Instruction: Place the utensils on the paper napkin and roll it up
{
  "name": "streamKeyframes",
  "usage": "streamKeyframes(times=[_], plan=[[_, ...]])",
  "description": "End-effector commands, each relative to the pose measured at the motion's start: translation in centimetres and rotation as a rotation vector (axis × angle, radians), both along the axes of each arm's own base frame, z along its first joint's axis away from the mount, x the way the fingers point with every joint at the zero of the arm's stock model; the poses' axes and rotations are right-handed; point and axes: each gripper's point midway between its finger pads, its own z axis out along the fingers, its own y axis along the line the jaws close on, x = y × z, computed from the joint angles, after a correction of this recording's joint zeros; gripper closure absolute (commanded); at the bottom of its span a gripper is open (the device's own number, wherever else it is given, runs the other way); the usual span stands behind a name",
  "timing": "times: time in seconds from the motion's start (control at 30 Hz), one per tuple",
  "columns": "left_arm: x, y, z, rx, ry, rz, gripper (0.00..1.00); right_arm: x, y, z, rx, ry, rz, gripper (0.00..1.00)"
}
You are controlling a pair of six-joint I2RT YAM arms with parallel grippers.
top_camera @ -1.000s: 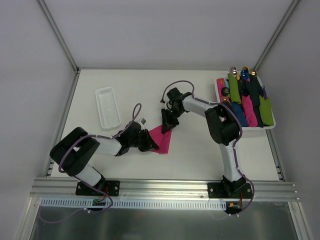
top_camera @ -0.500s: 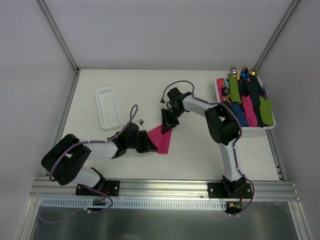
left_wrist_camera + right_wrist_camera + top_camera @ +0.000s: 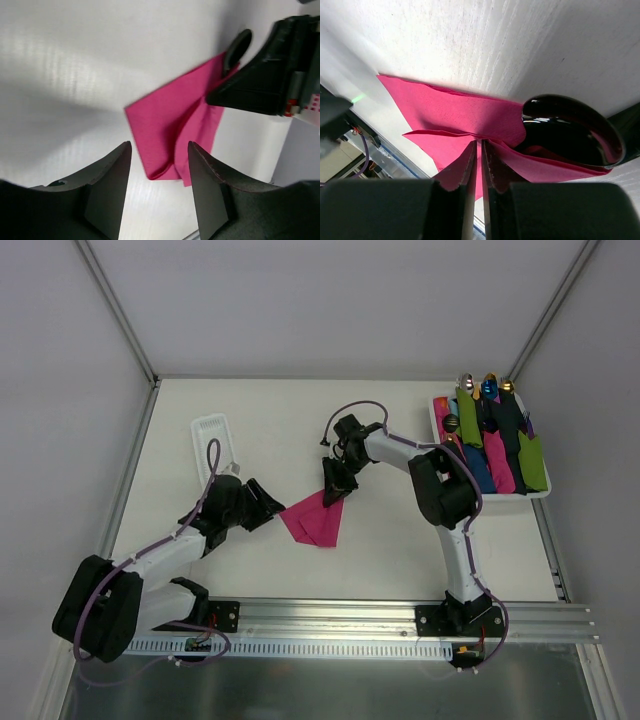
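Note:
The magenta paper napkin lies partly folded on the table, with a crease along its middle. My right gripper is shut on a raised fold at the napkin's far corner. A glossy black spoon bowl lies on the napkin right beside the right fingers, and it also shows in the left wrist view. The rest of the utensils is in the tray at the right edge. My left gripper is open and empty, just left of the napkin, jaws facing its near corner.
A narrow white ridged tray lies at the back left, partly behind the left arm's cable. A white tray at the right edge holds several rolled napkins in green, blue, black and pink with utensil heads sticking out.
My left gripper has drawn back to the left, off the napkin, and the left arm has swung left. The napkin now lies more exposed. The right gripper has not moved.

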Motion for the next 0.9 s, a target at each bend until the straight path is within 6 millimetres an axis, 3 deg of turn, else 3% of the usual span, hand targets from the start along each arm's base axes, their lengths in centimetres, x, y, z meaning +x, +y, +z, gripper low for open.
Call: streamKeyframes(times=[0.0, 0.27, 0.37, 0.53, 0.87], plan=[[-0.1, 2.1, -2.2, 0.102, 0.054, 0.02, 0.51, 0.7, -0.8, -1.6, -0.055, -0.02, 0.011, 0.89], [1.7, 0.8, -4.4, 0.146, 0.08, -0.059, 0.53, 0.6, -0.9, -1.5, -0.053, -0.039, 0.039, 0.89], [1.9, -1.0, -5.2, 0.072, 0.087, -0.119, 0.55, 0.6, -0.9, -1.5, -0.051, -0.037, 0.041, 0.89], [1.1, -2.2, -7.4, -0.005, 0.137, -0.15, 0.59, 0.8, -0.9, -1.4, -0.052, -0.047, 0.044, 0.89], [0.8, -4.6, -7.0, -0.167, 0.095, -0.235, 0.58, 0.7, -0.9, -1.6, -0.058, -0.044, 0.045, 0.89]])
